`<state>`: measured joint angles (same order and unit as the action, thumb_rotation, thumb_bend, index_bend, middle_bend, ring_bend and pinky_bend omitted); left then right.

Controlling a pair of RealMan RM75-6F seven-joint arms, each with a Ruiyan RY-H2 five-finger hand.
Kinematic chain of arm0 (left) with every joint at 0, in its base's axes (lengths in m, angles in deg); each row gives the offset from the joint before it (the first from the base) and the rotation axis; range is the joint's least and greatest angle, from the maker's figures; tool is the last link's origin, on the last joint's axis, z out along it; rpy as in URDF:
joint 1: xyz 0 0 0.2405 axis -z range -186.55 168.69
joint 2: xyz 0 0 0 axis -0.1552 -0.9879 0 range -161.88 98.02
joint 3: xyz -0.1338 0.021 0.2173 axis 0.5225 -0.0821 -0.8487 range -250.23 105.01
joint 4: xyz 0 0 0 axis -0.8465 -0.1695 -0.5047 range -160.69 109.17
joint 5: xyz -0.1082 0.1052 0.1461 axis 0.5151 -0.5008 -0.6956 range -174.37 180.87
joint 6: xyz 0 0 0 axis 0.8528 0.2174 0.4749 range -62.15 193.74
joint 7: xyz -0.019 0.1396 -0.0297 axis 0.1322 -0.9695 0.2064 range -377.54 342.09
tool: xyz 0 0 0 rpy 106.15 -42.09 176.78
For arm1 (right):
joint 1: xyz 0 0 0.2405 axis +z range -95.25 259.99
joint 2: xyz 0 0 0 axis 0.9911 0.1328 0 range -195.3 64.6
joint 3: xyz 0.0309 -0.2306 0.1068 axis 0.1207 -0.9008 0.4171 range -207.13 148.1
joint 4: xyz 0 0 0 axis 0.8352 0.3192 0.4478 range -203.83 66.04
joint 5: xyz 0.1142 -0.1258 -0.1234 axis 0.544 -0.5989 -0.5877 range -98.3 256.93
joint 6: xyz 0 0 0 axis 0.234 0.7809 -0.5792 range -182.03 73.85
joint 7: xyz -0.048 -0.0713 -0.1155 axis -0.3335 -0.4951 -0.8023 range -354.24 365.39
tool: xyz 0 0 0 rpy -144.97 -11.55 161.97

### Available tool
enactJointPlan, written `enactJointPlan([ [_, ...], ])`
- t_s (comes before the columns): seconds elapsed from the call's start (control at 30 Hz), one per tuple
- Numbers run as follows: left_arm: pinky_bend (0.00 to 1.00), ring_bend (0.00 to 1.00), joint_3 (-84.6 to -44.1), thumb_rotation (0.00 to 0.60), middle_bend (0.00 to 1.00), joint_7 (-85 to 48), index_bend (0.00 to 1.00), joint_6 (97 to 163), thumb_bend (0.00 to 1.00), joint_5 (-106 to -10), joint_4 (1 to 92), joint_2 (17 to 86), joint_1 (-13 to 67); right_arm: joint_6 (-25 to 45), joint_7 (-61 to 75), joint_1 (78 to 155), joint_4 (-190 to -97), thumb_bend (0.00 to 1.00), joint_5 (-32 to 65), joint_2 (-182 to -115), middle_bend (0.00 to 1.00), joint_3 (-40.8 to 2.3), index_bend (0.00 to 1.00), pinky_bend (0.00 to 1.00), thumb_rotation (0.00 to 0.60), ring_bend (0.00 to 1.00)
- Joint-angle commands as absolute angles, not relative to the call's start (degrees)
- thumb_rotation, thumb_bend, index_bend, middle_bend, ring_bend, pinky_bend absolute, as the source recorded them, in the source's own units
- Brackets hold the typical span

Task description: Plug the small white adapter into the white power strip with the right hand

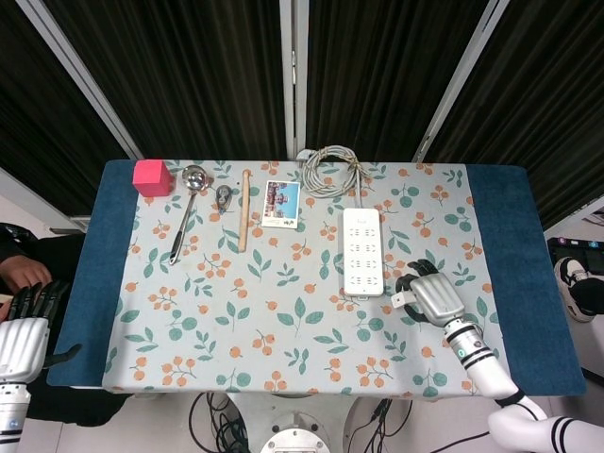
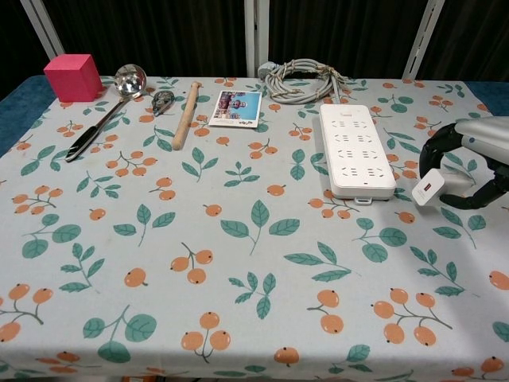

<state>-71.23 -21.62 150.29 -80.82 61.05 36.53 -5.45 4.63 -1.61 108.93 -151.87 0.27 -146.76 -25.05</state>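
The right hand has its fingers clenched around the small white adapter, tilted just beside the white power strip; that tilt could make the prongs miss the sockets.

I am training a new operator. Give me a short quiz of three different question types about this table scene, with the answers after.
1. True or false: the right hand holds the adapter.
2. Multiple choice: the coiled cable lies (A) at the strip's far end, (B) beside the pink cube, (C) under the ladle.
3. Short answer: which side of the strip is the adapter on, seen from the robot?

Key
1. True; its fingers close around the adapter.
2. A.
3. The right side, near the strip's near end; not yet plugged in.
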Motion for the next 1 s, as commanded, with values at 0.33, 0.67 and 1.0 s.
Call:
enactJointPlan([
  [0.33, 0.0, 0.0, -71.2, 0.6, 0.04, -22.3, 0.1, 149.9, 0.03, -80.6, 61.6, 36.3, -5.3, 2.1, 25.7, 108.5, -142.3, 0.27, 0.9, -150.5, 0.41, -23.1, 0.48, 0.08, 0.6, 0.16],
  [0.67, 0.0, 0.0, -71.1, 0.6, 0.04, -22.4, 0.1, 149.7, 0.03, -80.4, 61.8, 36.2, -5.3, 2.8, 34.7, 108.7, -138.0, 0.11, -1.1, -152.3, 0.41, -23.3, 0.43, 0.06, 0.6, 0.16],
  [1.0, 0.0, 0.0, -71.1, 0.6, 0.04, -22.5, 0.1, 149.9, 0.03, -80.6, 61.9, 36.2, -5.2, 3.2, 30.7, 109.0, -139.5, 0.1, -2.4, -150.7, 0.37, -24.4, 0.35, 0.04, 0.6, 0.13],
])
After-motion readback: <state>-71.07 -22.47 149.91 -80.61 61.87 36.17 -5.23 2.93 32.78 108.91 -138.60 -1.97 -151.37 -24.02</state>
